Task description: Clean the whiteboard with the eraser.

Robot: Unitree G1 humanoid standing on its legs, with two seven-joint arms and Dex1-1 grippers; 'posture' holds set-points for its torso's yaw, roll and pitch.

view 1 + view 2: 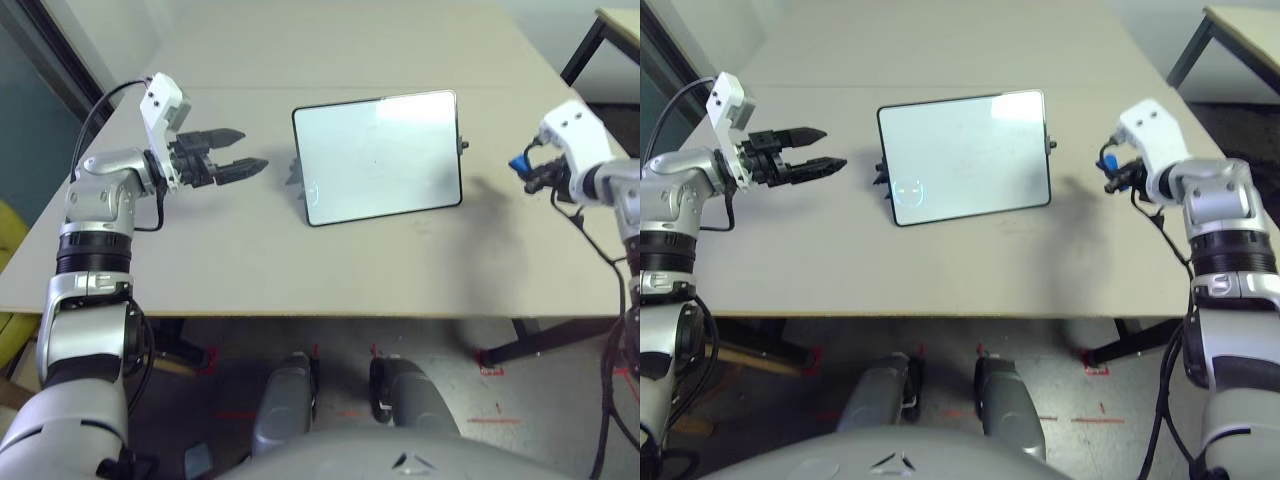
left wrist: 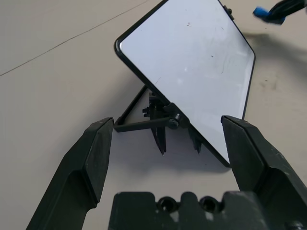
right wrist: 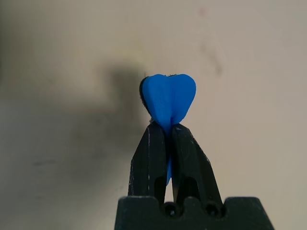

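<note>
Whiteboard (image 1: 380, 155) propped on stand, ctr of counter (image 1: 300, 270); left claw (image 1: 240, 152) spread, frame left; right claw (image 3: 165, 125) pinched blue eraser (image 3: 168, 98), frame right.

No readable text, label, brand, number or sign anywhere. Only a few faint grey marks around the middle and right part of the tablet-sized white board with thin black frame (image 1: 380, 155), too faint to read as letters or figures. Some red tape marks on the floor (image 1: 490, 365) under the near edge of the beige table (image 1: 300, 270), without legible lettering.
</note>
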